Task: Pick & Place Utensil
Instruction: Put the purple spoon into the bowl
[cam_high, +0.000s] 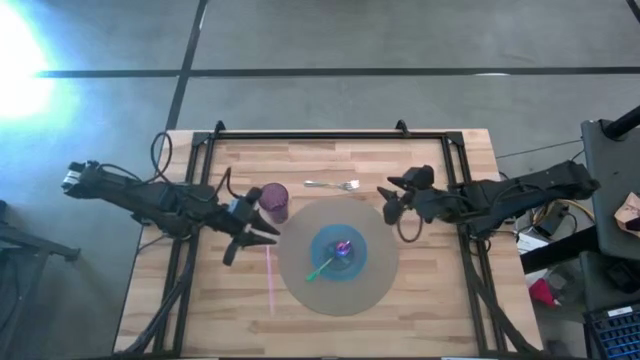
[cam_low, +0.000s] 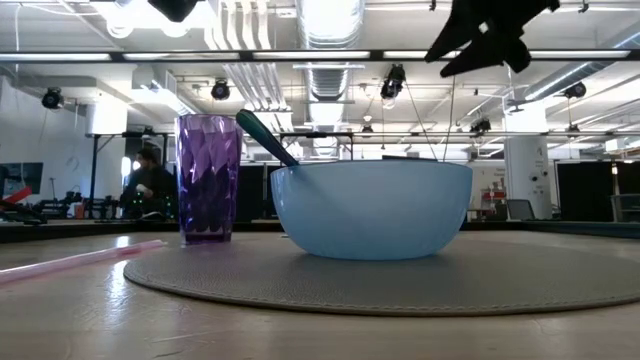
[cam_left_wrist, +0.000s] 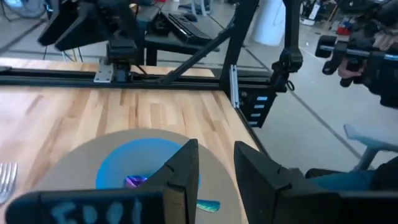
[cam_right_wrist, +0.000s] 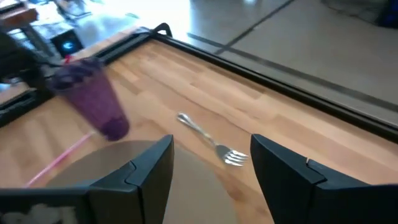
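Observation:
A silver fork (cam_high: 333, 185) lies flat on the wooden table beyond the round grey mat (cam_high: 300, 270); the right wrist view shows the fork (cam_right_wrist: 208, 140) ahead of my fingers. A blue bowl (cam_high: 338, 255) sits on the mat with a green utensil (cam_high: 322, 267) leaning in it, its dark handle (cam_low: 262, 133) rising over the bowl's rim. My right gripper (cam_high: 388, 202) hovers open above the table, right of the fork. My left gripper (cam_high: 262, 233) is open by the purple cup (cam_high: 275, 202), left of the mat.
The purple cup (cam_low: 208, 178) stands at the mat's far-left edge. A pink straw (cam_high: 269, 277) lies on the wood left of the mat. A black frame (cam_high: 330, 134) runs along the table's far edge and sides. Bare wood lies right of the fork.

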